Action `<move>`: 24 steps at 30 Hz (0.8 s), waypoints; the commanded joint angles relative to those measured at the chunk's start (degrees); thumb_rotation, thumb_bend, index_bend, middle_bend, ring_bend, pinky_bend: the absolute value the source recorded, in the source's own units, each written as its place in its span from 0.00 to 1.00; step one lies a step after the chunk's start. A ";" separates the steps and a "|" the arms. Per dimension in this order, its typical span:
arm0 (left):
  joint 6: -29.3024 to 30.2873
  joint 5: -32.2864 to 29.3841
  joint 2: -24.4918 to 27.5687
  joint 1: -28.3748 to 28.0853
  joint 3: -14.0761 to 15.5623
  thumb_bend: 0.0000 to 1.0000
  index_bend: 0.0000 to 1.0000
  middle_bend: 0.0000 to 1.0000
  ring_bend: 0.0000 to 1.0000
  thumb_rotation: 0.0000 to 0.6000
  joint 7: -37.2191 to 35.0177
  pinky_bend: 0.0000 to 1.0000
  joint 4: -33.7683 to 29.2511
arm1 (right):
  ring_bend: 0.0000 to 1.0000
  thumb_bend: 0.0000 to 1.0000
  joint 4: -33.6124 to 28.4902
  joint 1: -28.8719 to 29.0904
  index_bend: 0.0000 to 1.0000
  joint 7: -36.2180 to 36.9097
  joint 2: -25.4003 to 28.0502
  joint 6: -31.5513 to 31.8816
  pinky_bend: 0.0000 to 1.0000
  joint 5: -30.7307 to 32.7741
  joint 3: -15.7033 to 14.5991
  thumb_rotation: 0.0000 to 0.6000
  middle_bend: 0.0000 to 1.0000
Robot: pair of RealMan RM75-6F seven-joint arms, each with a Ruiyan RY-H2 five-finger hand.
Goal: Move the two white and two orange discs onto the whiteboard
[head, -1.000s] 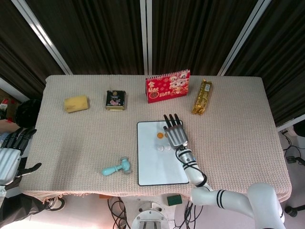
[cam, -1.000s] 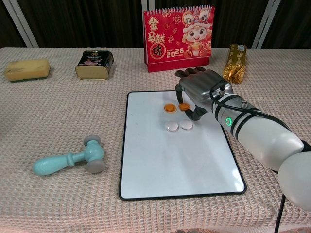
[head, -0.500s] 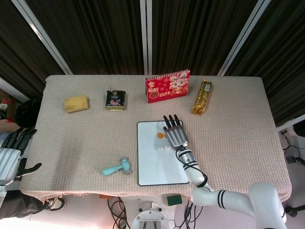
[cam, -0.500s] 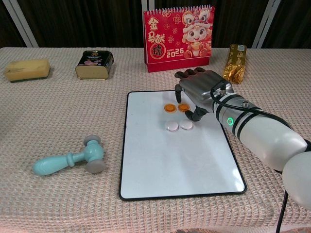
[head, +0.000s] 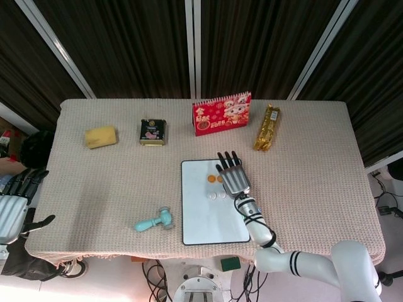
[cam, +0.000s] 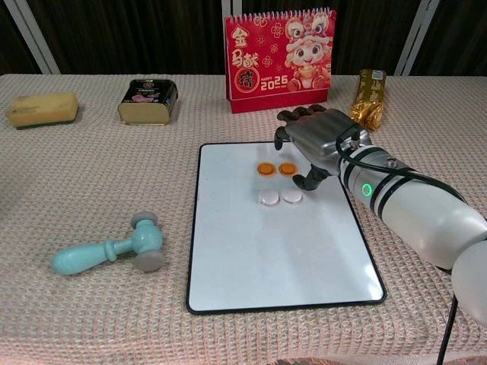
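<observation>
Only our head view shows the left hand, spread, off the table's left edge. Both orange discs and white discs lie on the whiteboard. Our right hand rests beside them, loosely spread, empty. The calendar reads "2026".

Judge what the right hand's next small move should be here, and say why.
Probably lift the right hand up and back toward the robot, clear of the whiteboard. Both orange discs and both white discs already lie on the board, and the hand holds nothing, its fingers apart beside the right orange disc. Nothing seems left to place.
</observation>
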 commanded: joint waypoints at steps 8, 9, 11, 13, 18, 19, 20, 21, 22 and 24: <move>0.04 0.00 0.00 0.02 0.00 0.09 0.09 0.07 0.00 1.00 0.09 0.11 -0.07 | 0.00 0.35 0.46 0.11 0.43 0.63 -0.40 0.00 0.00 -0.21 0.14 1.00 0.00; -0.01 0.01 -0.01 0.00 0.02 0.09 0.09 0.07 0.00 1.00 0.09 0.11 -0.06 | 0.00 0.35 0.56 0.09 0.43 0.62 -0.46 0.06 0.00 -0.19 0.14 1.00 0.00; -0.13 0.03 -0.03 -0.07 0.03 0.09 0.09 0.07 0.00 1.00 0.11 0.11 -0.03 | 0.00 0.35 0.71 0.10 0.44 0.60 -0.58 0.19 0.00 -0.12 0.27 1.00 0.00; -0.17 0.03 -0.04 -0.09 0.03 0.09 0.09 0.07 0.00 1.00 0.09 0.11 -0.03 | 0.00 0.35 0.85 0.12 0.46 0.60 -0.70 0.28 0.00 -0.07 0.40 1.00 0.00; -0.07 0.01 -0.06 -0.07 -0.01 0.09 0.09 0.07 0.00 1.00 0.13 0.11 0.01 | 0.00 0.35 1.16 0.14 0.47 0.78 -0.92 0.30 0.00 -0.02 0.53 1.00 0.00; -0.10 0.00 -0.06 -0.08 0.01 0.09 0.09 0.07 0.00 1.00 0.14 0.11 0.01 | 0.00 0.35 1.29 0.16 0.47 0.83 -0.99 0.24 0.00 0.00 0.54 1.00 0.00; -0.12 0.01 -0.06 -0.08 0.01 0.09 0.09 0.07 0.00 1.00 0.14 0.11 0.00 | 0.00 0.35 1.39 0.18 0.48 0.88 -1.04 0.20 0.00 -0.03 0.55 1.00 0.00; -0.15 0.00 -0.07 -0.10 0.02 0.09 0.09 0.07 0.00 1.00 0.16 0.11 -0.01 | 0.00 0.35 1.48 0.23 0.48 0.93 -1.10 0.16 0.00 -0.06 0.57 1.00 0.00; -0.18 -0.01 -0.06 -0.10 0.03 0.09 0.09 0.07 0.00 1.00 0.19 0.11 -0.03 | 0.00 0.35 1.57 0.28 0.48 0.99 -1.19 0.08 0.00 -0.08 0.60 1.00 0.00; -0.18 -0.01 -0.06 -0.10 0.03 0.09 0.09 0.07 0.00 1.00 0.20 0.11 -0.06 | 0.00 0.35 1.71 0.37 0.48 1.04 -1.29 -0.03 0.00 -0.10 0.66 1.00 0.00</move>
